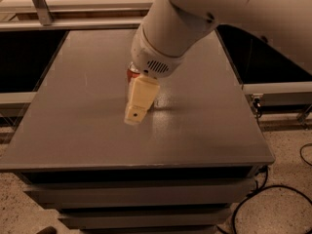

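Note:
My gripper (137, 104), a cream-coloured block at the end of the big white arm (170, 38), hangs low over the middle of the grey table (73, 106) and points down and slightly left. Just behind it, at its upper left, a small red object (131, 74) stands on the tabletop. The wrist hides most of that object, so only its left edge shows. I cannot make out whether the gripper touches the red object.
The table stands on stacked grey drawers (141, 199). Dark openings lie to the left and right of it, a metal rail (58, 23) runs behind, and black cables (273, 194) lie on the speckled floor at the right.

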Controlling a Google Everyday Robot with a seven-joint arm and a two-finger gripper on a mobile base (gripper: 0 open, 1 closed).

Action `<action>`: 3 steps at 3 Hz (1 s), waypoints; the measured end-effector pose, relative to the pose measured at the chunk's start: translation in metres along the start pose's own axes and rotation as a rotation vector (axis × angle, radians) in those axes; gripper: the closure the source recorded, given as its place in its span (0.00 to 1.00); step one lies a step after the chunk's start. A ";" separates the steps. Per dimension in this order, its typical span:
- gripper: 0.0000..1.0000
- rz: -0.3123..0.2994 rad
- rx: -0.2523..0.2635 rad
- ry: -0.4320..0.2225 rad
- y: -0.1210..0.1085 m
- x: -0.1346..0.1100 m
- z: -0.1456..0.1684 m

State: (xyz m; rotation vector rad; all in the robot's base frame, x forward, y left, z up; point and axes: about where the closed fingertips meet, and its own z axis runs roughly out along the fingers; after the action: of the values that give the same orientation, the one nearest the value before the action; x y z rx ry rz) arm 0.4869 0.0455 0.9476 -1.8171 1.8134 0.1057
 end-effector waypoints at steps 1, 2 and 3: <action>0.00 0.010 0.024 -0.004 -0.023 0.002 -0.003; 0.00 0.023 0.027 -0.002 -0.046 0.004 0.002; 0.00 0.032 0.000 0.005 -0.058 0.006 0.018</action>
State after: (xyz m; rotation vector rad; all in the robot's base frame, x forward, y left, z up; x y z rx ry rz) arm 0.5483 0.0436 0.9492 -1.7906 1.8461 0.1140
